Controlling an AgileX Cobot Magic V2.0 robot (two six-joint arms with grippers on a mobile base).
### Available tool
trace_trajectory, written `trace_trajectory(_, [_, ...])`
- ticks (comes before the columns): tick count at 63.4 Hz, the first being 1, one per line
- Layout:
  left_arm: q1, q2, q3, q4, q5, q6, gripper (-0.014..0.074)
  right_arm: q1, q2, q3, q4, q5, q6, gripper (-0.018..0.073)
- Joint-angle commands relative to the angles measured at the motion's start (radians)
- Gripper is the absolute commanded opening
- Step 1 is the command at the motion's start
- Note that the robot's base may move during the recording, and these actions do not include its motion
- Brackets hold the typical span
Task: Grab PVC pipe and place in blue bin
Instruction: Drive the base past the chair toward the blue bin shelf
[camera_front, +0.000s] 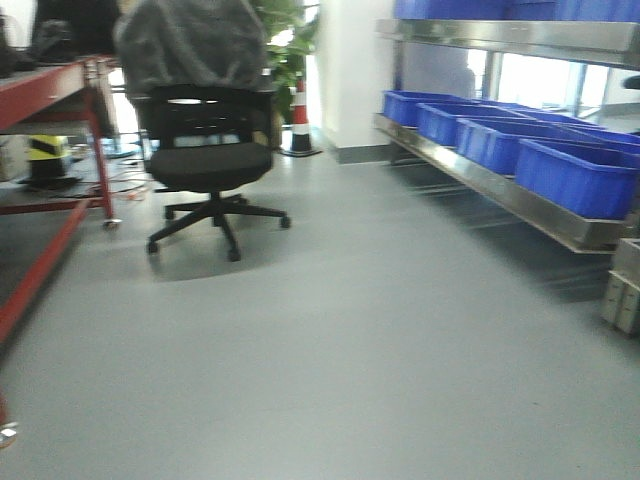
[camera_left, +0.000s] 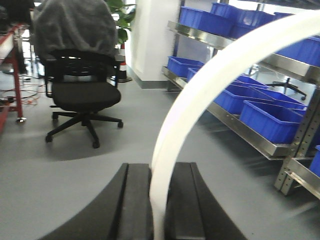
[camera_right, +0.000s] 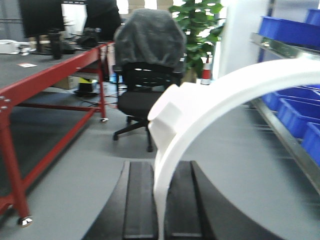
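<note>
Jaws of left gripper (camera_left: 159, 172) seen pinching white curved PVC pipe (camera_left: 210, 85); right gripper (camera_right: 160, 172) likewise clamped on it. Long axis arcs up and rightward from jaws, toward blue plastic bins (camera_front: 575, 175) on steel shelf (camera_front: 520, 205), judged nearer right arm

I have open grey floor (camera_front: 350, 330) straight ahead down the middle. An office chair (camera_front: 210, 165) stands left of centre, just off the red bench's (camera_front: 40, 100) front edge, and the steel shelf (camera_front: 500, 192) of blue bins (camera_front: 575, 178) lines the right side.
</note>
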Motion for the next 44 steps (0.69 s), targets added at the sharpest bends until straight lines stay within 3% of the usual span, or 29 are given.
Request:
trace_trajectory(1, [-0.001, -0.003, -0.001, -0.001, -0.025, -0.003, -0.0111, -0.001, -0.005, 0.002, -0.013, -0.029, -0.004, -0.0167])
trace_trajectory(44, [-0.001, -0.003, -0.001, -0.001, -0.025, -0.003, -0.0111, -0.001, -0.005, 0.002, -0.013, -0.029, -0.004, -0.0167])
